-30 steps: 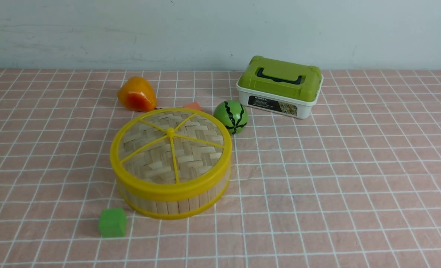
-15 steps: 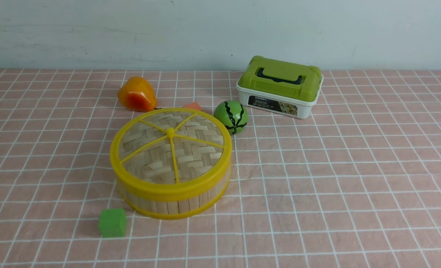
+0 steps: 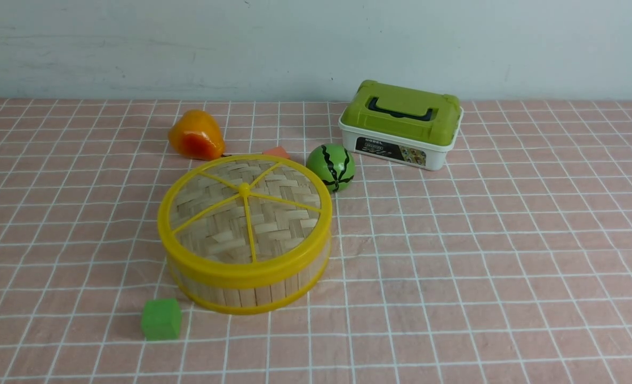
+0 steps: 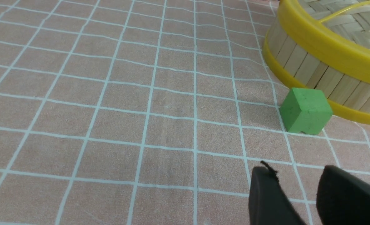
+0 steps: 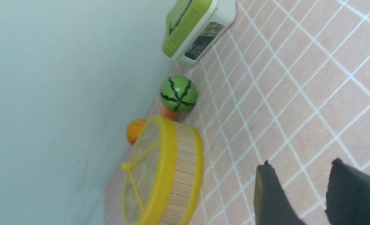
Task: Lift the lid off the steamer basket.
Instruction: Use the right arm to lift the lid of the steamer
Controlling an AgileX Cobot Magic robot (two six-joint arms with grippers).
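Left fingers point(image 4: 266, 200) and right fingers point(image 5: 270, 200) apart, both empty.
Nothing has shifted: lid point(image 3: 273, 218) sits flat on the basket point(image 3: 252, 293), untouched, so the lift is not yet begun.

Lighting bright, even and diffuse in all views. Soft shadow beside the green cube point(image 4: 305, 111), ahead of the left gripper point(image 4: 297, 168). Front view sharp. Right wrist view blurred: lid point(image 5: 145, 147) weave beyond the right gripper point(image 5: 302, 164) indistinct, possibly defocused.
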